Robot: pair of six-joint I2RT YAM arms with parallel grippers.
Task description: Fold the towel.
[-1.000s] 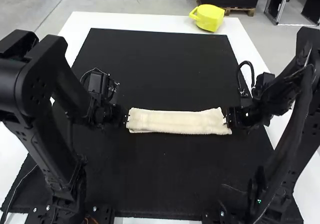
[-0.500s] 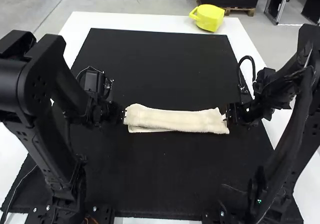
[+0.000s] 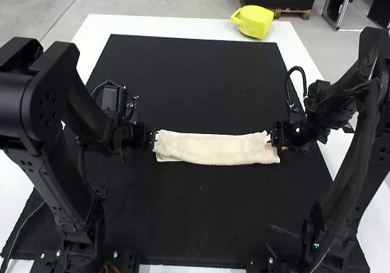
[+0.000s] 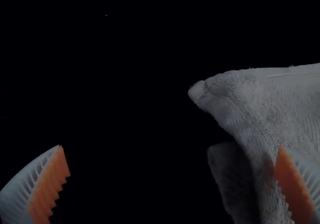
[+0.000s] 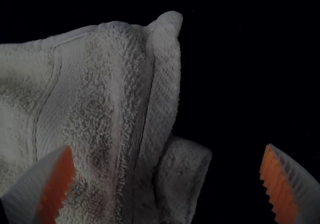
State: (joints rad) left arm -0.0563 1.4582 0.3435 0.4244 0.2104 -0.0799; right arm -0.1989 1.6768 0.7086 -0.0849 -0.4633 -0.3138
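- Strip of cream terry towel (image 3: 216,148): lies long and narrow across the black mat (image 3: 195,212), seemingly already folded lengthwise
- Shows under-layers poking out at both ends; probably needs squaring up, perhaps then a fold end to end
- At left gripper (image 4: 170,147): grips nothing, with fingers wide apart, one overlapping the towel's end, the other beyond it
- At right gripper (image 5: 168,145): likewise spread and empty, around the opposite end's edge
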